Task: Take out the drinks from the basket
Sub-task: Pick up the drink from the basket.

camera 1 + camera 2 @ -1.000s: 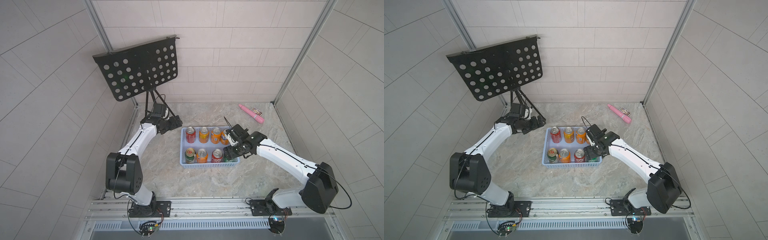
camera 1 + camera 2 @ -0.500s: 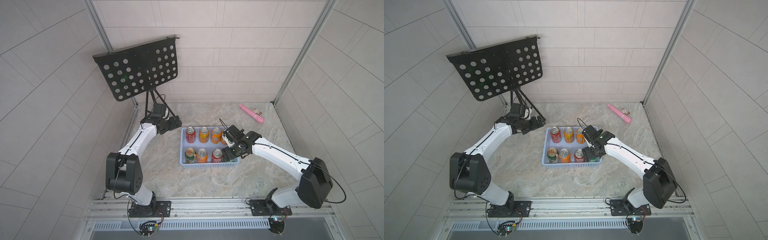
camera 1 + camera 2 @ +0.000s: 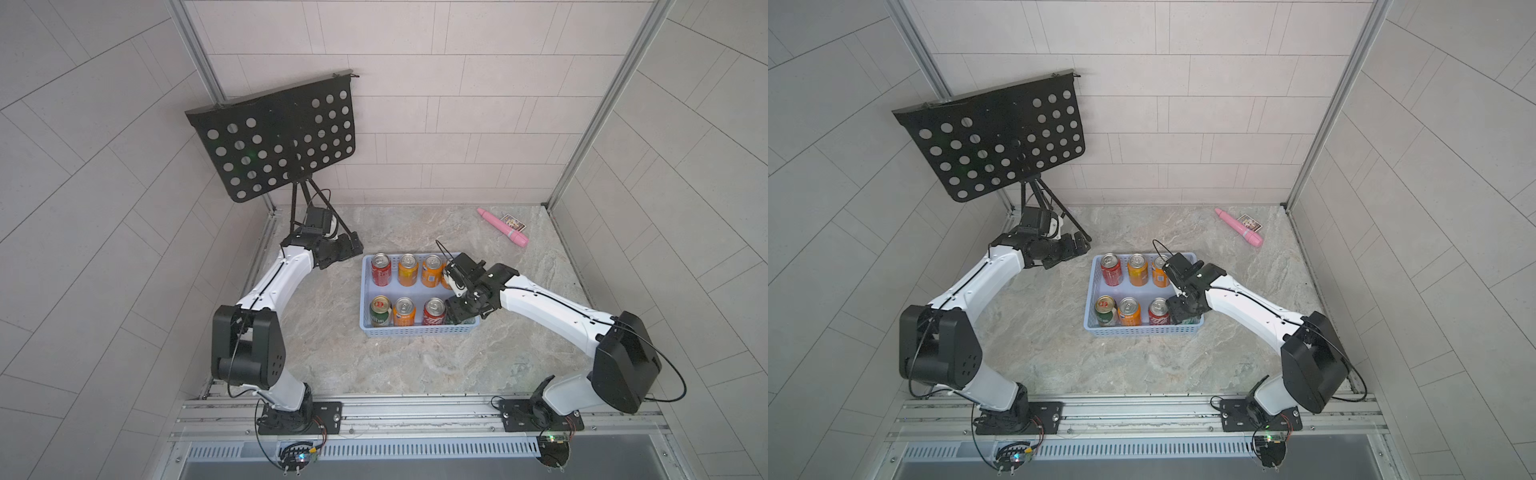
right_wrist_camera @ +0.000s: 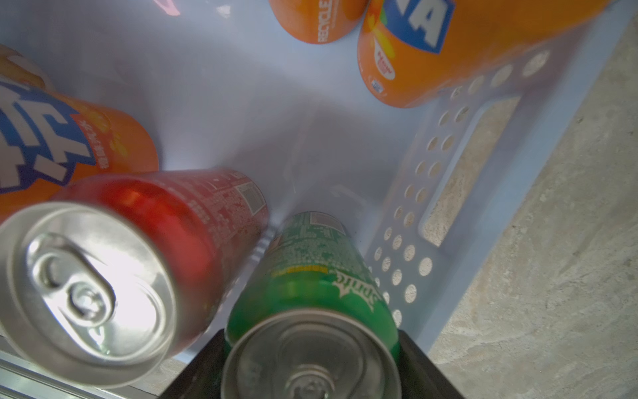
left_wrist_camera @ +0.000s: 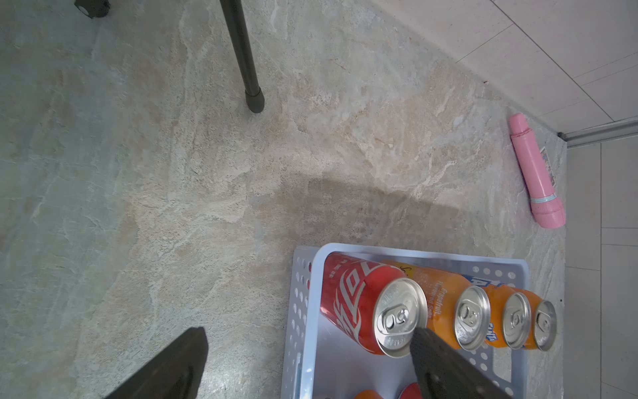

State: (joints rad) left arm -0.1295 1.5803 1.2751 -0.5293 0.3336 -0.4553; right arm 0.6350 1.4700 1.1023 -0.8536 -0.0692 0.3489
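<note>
The light-blue basket [image 3: 415, 330] sits mid-floor in both top views, with the drinks upright in two rows. The far row has a red can [image 3: 381, 270] and orange cans [image 3: 407, 270]. The near row holds a green can with a red-gold label [image 3: 380, 310], an orange can [image 3: 404, 311] and a red can [image 3: 434, 311]. My right gripper [image 3: 459, 311] reaches down into the near right corner. In the right wrist view it [image 4: 310, 355] is shut on the green can [image 4: 310, 283], whose base is inside the basket. My left gripper [image 5: 310, 349] is open beside the basket's far left corner [image 5: 300, 311].
A black perforated music stand [image 3: 278, 141] rises at the back left, one leg [image 5: 245, 62] planted near my left gripper. A pink stick [image 3: 503, 227] and a small card [image 3: 515, 222] lie at the back right. Tiled walls enclose three sides.
My right gripper has moved only a little at the basket's near right corner. The left arm has not moved.
</note>
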